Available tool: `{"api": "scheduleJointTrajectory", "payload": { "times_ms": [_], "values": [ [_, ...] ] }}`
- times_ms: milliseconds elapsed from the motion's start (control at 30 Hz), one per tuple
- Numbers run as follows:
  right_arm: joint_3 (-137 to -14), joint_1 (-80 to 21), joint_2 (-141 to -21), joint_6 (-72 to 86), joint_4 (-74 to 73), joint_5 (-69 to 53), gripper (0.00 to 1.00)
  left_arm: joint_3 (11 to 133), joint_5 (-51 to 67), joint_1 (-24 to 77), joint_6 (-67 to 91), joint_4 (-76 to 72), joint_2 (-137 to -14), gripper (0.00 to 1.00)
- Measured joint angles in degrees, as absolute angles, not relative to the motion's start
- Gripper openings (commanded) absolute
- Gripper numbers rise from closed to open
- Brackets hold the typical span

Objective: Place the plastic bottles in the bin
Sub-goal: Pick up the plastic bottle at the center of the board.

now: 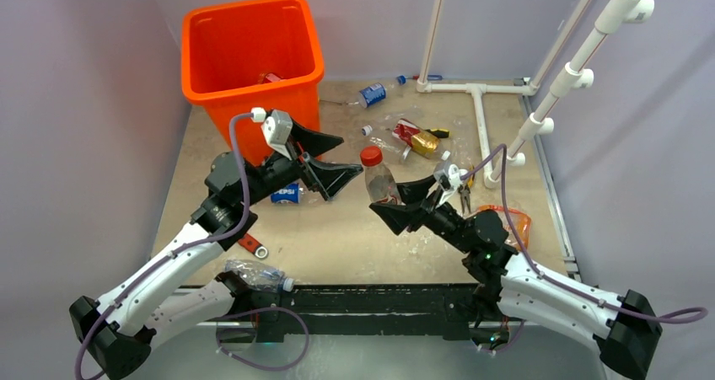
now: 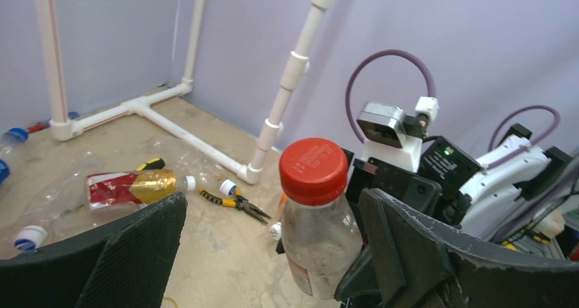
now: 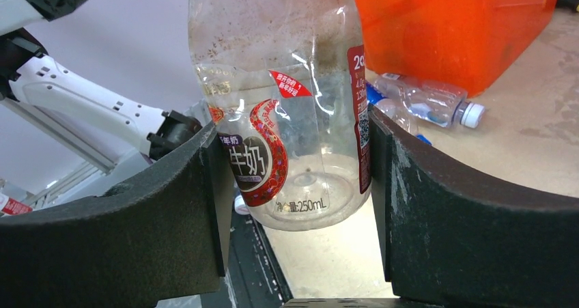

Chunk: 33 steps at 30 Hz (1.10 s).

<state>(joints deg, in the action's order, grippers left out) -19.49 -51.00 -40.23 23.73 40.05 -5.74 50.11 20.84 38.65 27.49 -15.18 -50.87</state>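
Top external view: right tool [image 1: 396,201] clamps a grimy, clear, red-capped bottle [image 1: 379,178] upright; left tool [image 1: 350,155] gapes wide.

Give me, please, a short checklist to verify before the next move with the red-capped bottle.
1. Right claw shut on the red-capped bottle: ok.
2. Bottle upright, cap on: ok.
3. Left claw open: ok.
4. Left claw around the bottle: not ok; the top view shows a gap between them.
5. Bin open on top, with room inside: ok.
6. Free way from bottle to bin: cannot tell; the left claw stands between them and the heights are unclear.
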Motion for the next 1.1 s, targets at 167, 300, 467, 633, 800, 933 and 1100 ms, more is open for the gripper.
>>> {"api": "scheduleJointTrajectory", "payload": {
  "times_ms": [167, 300, 467, 633, 800, 933, 1100],
  "values": [
    [-19.49, -51.00, -42.85, 23.81, 42.83, -5.72, 0.18, 48.84, 25.39, 38.65, 28.18, -18.04, -51.86, 0.92],
    [-19.49, -51.11, -44.31, 23.94, 43.79, -5.67, 0.17, 48.82, 28.25, 38.65, 29.43, -19.68, -53.63, 0.84],
    [-19.49, -51.62, -45.78, 23.92, 44.62, -5.61, 0.16, 48.77, 29.98, 38.65, 30.94, -20.53, -55.64, 0.69],
    [-19.49, -52.40, -46.52, 23.90, 44.64, -5.56, 0.16, 48.73, 31.03, 38.68, 31.22, -20.56, -56.97, 0.55],
    [-19.49, -53.08, -47.40, 23.73, 44.97, -5.56, 0.16, 48.73, 31.57, 38.65, 32.32, -21.15, -57.74, 0.40],
    [-19.49, -53.65, -48.03, 23.70, 45.23, -5.34, 0.16, 48.73, 31.97, 38.65, 32.42, -21.58, -58.13, 0.49],
    [-19.51, -54.96, -48.95, 22.90, 45.25, -5.08, 0.16, 48.49, 32.23, 38.68, 32.58, -21.89, -58.17, 0.22]
  ]
}}
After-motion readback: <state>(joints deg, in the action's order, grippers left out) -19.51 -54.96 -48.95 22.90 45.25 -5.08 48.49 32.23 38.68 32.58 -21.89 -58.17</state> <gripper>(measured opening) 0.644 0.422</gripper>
